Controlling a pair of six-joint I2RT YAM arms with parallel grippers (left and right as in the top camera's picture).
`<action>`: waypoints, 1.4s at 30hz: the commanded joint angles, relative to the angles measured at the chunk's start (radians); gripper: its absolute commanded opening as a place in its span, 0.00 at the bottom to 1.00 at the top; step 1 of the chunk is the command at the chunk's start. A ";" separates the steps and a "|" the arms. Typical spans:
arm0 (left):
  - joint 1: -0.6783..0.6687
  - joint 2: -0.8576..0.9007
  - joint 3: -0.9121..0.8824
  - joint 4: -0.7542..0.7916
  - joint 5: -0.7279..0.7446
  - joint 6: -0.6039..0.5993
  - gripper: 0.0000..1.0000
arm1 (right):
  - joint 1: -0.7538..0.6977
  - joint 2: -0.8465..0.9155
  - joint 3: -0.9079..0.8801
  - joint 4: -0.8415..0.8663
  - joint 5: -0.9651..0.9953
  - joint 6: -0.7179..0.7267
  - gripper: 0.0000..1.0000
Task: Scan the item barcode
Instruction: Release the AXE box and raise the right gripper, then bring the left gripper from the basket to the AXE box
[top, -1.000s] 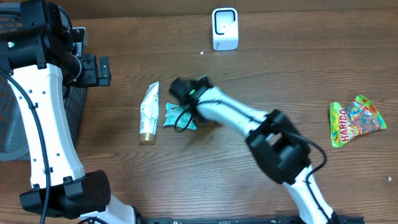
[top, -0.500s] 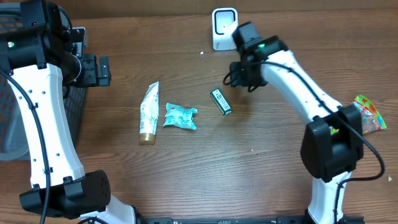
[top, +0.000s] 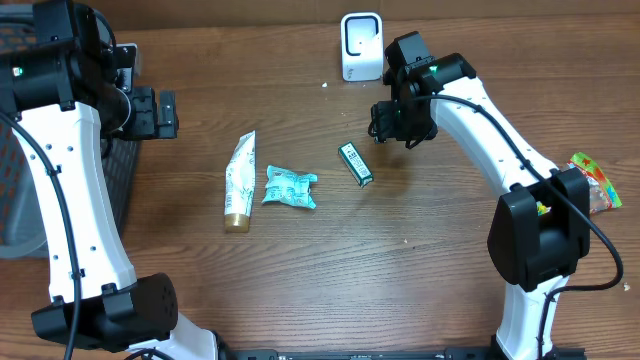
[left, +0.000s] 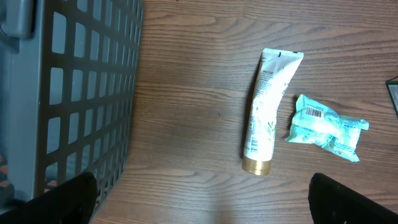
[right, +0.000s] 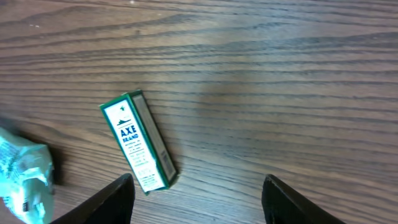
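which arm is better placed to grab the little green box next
Right. The right gripper hangs open close to the green box, with the scanner just behind. The left gripper is open too but far off by the basket, with the tube and packet between.

overhead: fixed above, straight down on the whole bench, far | left wrist: high, facing down — basket wall at 9 o'clock, tube toward 3 o'clock | right wrist: low, close to the wood — green box at 8 o'clock | shared: teal packet in all three
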 joint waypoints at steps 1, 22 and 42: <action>0.001 -0.016 0.006 0.001 -0.002 0.012 1.00 | -0.007 -0.027 0.025 0.012 -0.056 -0.028 0.67; -0.003 -0.008 0.006 0.277 0.383 -0.393 1.00 | -0.192 -0.023 -0.061 -0.029 -0.340 -0.169 0.75; -0.565 0.455 -0.014 0.255 0.426 -0.649 0.05 | -0.175 -0.003 -0.118 0.110 -0.337 -0.093 0.30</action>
